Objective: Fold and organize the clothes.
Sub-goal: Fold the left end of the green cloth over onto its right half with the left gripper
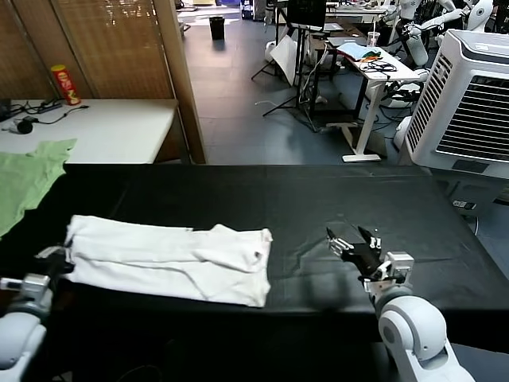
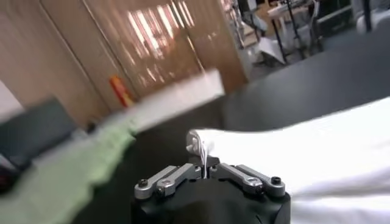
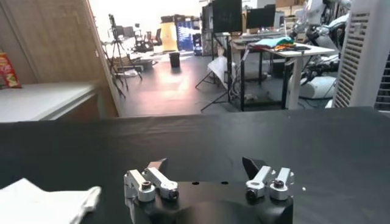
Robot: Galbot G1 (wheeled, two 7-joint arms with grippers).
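Observation:
The white T-shirt [image 1: 171, 259] lies folded into a long strip on the black table [image 1: 318, 199], left of centre; a small dark logo print shows near the strip's right end. My left gripper [image 1: 54, 256] is at the strip's left end, shut on a pinch of the white fabric [image 2: 201, 145], as the left wrist view [image 2: 203, 170] shows. My right gripper [image 1: 351, 239] hovers open and empty over bare black cloth to the right of the shirt; in the right wrist view [image 3: 206, 165] its jaws stand wide apart, and the shirt's near corner [image 3: 42, 204] shows beside it.
A pale green garment [image 1: 24, 179] lies at the table's far left edge. Behind it stands a white table [image 1: 103, 127] with a red can [image 1: 65, 84]. A white cooler unit [image 1: 469, 103] stands at the back right.

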